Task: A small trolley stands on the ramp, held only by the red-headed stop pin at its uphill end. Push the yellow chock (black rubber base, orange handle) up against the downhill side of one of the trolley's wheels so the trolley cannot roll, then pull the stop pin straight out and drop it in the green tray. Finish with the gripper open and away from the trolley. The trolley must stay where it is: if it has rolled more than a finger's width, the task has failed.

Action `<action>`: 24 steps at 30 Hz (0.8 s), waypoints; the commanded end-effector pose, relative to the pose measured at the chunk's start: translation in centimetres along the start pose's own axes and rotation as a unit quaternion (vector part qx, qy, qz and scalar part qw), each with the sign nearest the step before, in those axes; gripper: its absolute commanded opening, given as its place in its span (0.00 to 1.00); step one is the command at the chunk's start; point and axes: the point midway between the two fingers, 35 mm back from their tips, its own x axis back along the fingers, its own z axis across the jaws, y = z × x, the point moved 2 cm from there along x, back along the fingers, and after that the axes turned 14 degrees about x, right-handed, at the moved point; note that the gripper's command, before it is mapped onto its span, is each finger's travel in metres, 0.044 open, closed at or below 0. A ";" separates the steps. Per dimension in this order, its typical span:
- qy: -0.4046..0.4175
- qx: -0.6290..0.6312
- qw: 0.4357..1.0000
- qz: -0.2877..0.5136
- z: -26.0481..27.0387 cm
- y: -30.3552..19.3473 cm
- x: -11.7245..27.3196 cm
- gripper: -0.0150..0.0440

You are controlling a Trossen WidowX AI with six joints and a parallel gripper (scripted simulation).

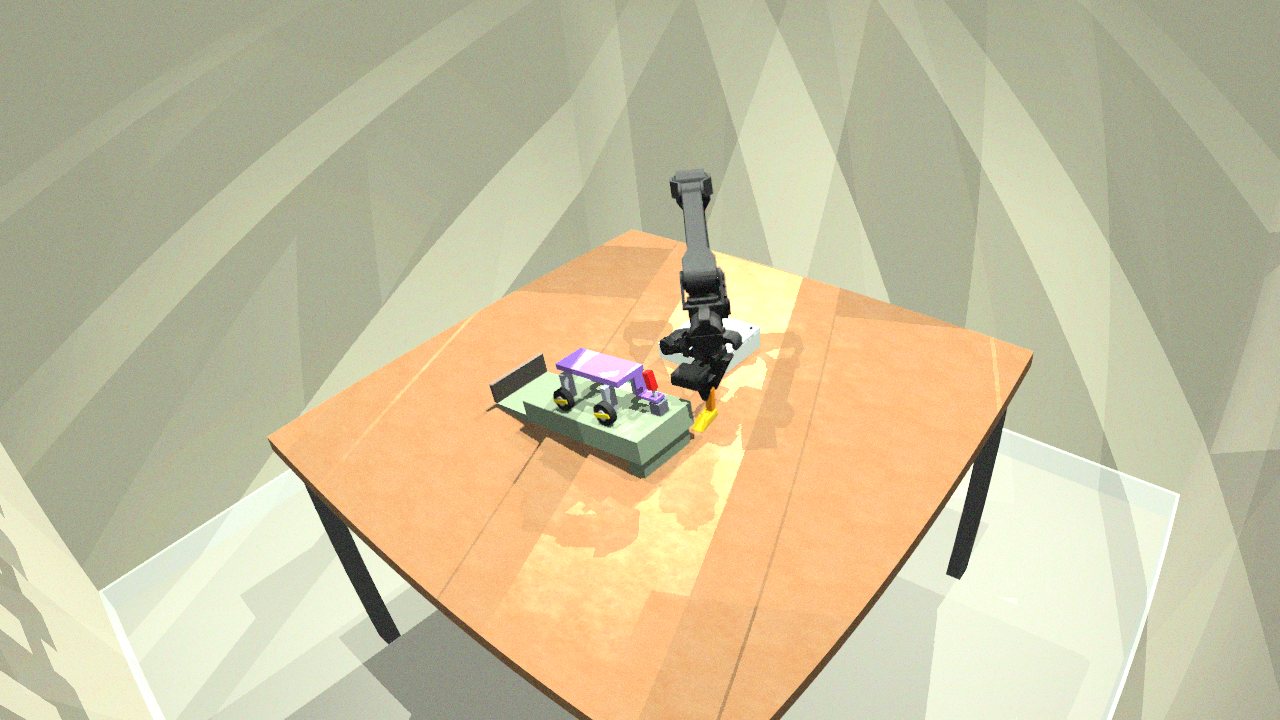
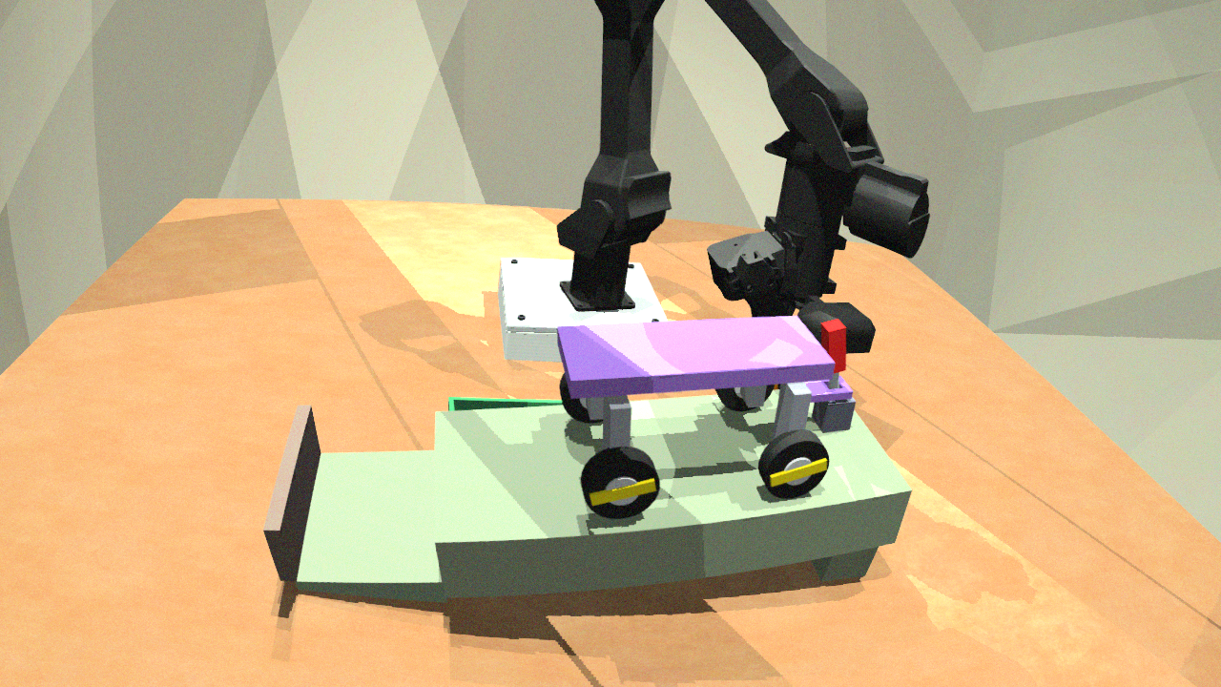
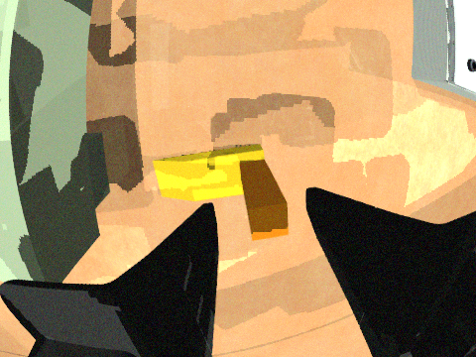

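The yellow chock (image 1: 705,420) (image 3: 198,178) stands on the table beside the ramp's uphill end. Its orange handle (image 3: 268,213) points up, shaded brown in the wrist view. My gripper (image 1: 708,392) (image 3: 261,205) is open, with fingertips just above the chock and on either side of the handle, gaps showing on both sides. The purple trolley (image 1: 597,365) (image 2: 699,350) stands on the pale green ramp (image 1: 581,434) (image 2: 366,512). The red-headed stop pin (image 1: 650,380) (image 2: 834,345) is upright at its uphill end. The green tray (image 2: 512,401) is mostly hidden behind the ramp.
A brown end board (image 1: 518,378) (image 2: 294,495) stands at the ramp's low end. The white arm base (image 1: 744,337) (image 2: 533,294) (image 3: 431,45) is behind the ramp. In the wrist view the ramp's edge (image 3: 55,84) lies to the left of the chock.
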 end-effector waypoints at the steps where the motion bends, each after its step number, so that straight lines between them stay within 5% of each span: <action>1: -0.002 0.002 1.000 0.001 -0.1 0.0 -0.5 0.58; 18: -0.002 0.002 1.000 0.001 -0.1 0.0 -2.6 0.58; 24: 0.001 0.000 1.000 0.000 0.0 0.0 -2.3 0.34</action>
